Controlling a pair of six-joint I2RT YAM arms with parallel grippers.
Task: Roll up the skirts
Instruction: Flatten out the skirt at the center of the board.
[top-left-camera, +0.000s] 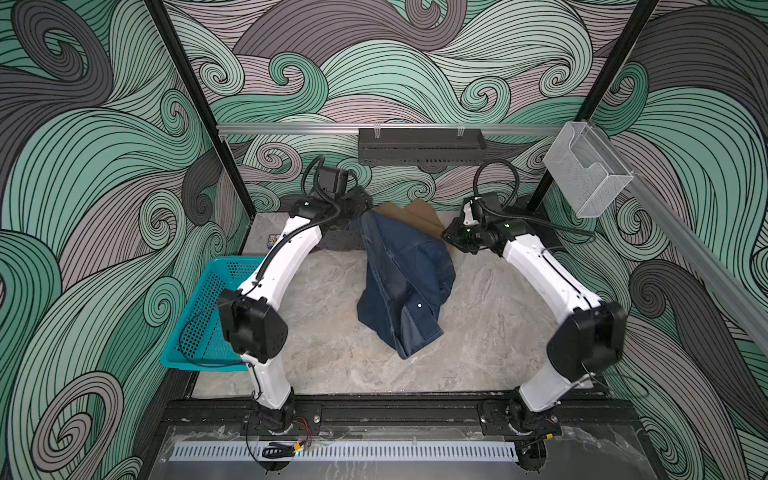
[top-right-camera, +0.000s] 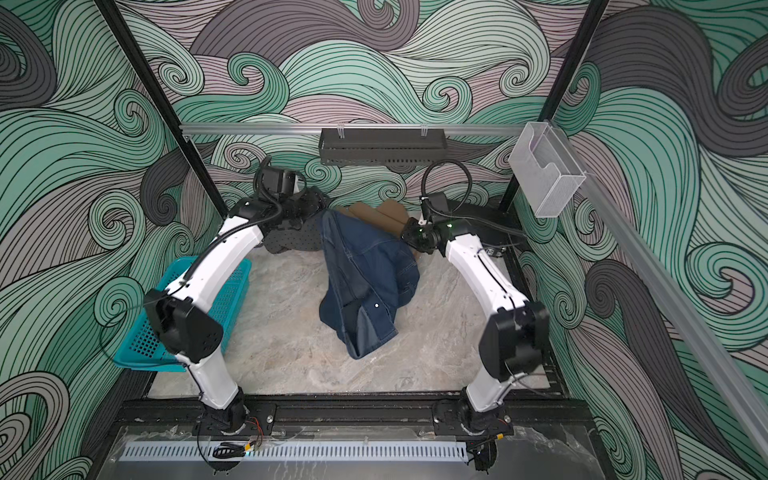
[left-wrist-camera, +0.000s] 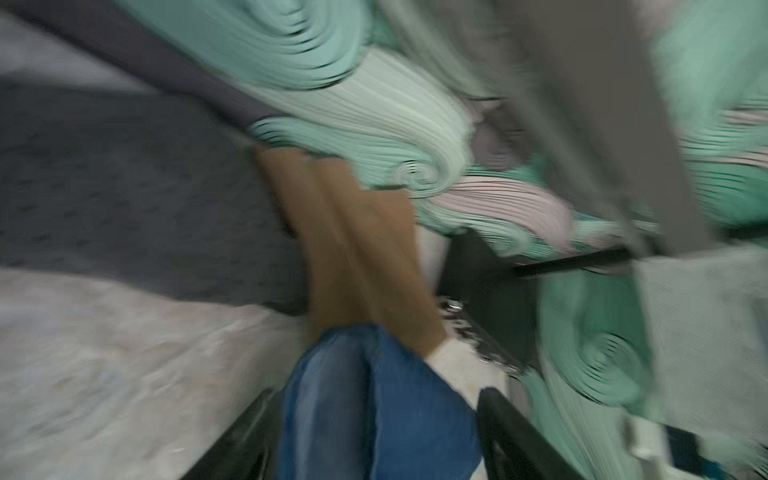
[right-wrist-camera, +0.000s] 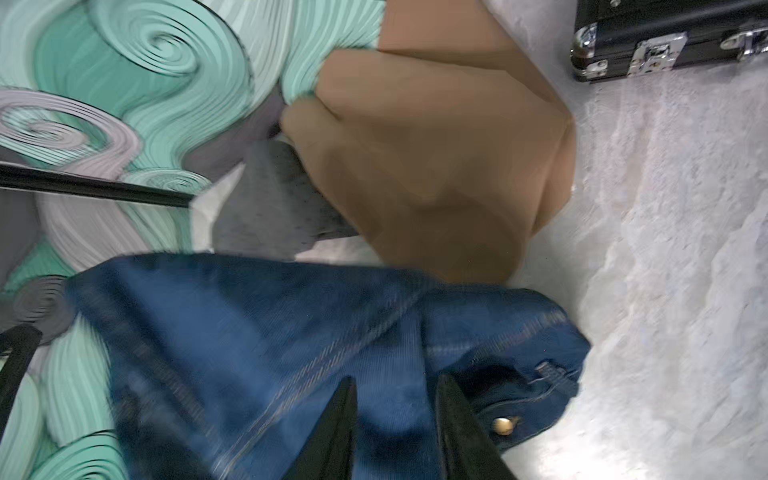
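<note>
At the denim skirt (top-left-camera: 405, 282), left hand (left-wrist-camera: 378, 395) and right hand (right-wrist-camera: 397, 378) both stand spread.

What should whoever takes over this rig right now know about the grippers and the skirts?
Left gripper: jaws apart, denim skirt between them.
Right gripper: jaws apart over the same skirt, near its button.
The denim skirt is crumpled in the air over mid-table, with its far end in front of the tan-brown skirt. The dotted grey skirt is at the back, partly under the left arm.
Done: nothing rolled.
Left: flatten and roll all three.
</note>
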